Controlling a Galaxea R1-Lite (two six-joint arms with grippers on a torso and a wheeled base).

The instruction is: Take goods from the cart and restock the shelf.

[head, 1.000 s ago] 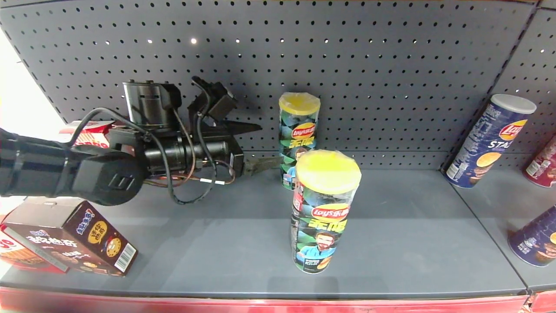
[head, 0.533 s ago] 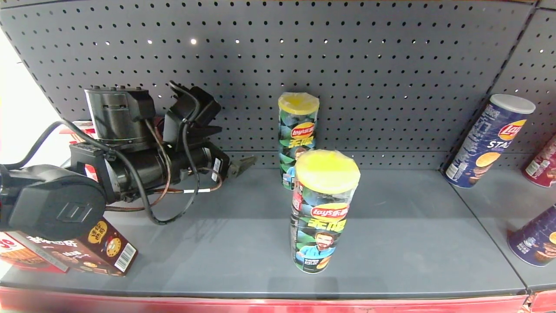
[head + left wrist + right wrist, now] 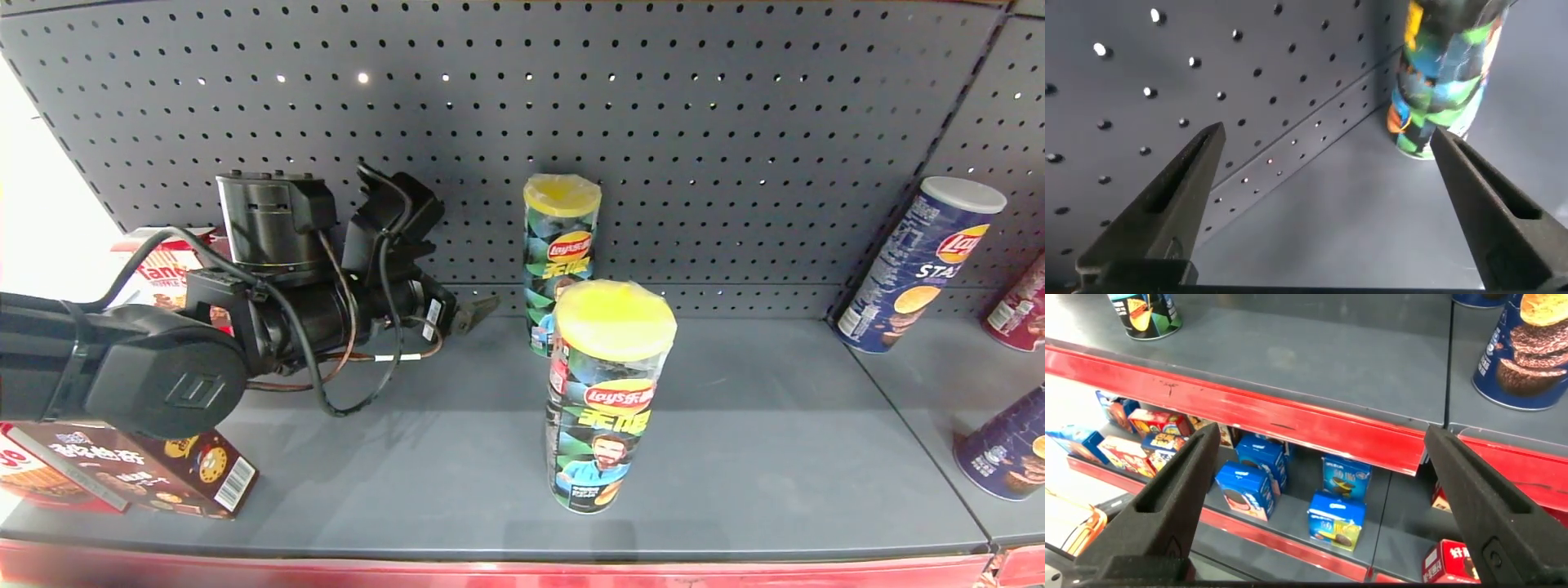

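Two green chip cans with yellow lids stand upright on the grey shelf (image 3: 775, 457): one at the back (image 3: 560, 261) against the pegboard, one nearer the front (image 3: 608, 408). My left gripper (image 3: 480, 308) hovers low over the shelf just left of the back can, apart from it. In the left wrist view the left gripper (image 3: 1324, 139) is open and empty, with the back can (image 3: 1441, 82) beyond one fingertip. My right gripper (image 3: 1323, 434) is open and empty, below the shelf's red front edge (image 3: 1290, 416).
A brown snack box (image 3: 155, 478) lies at the shelf's front left under my left arm. Blue cans (image 3: 922, 269) lean or stand on the neighbouring shelf at right. Blue and red boxes (image 3: 1335, 510) stand on the lower shelf. Free room lies right of the front can.
The left arm drew back to the left, away from the back can, and turned its wrist. It has since come partway back toward the can. The cans have not moved.
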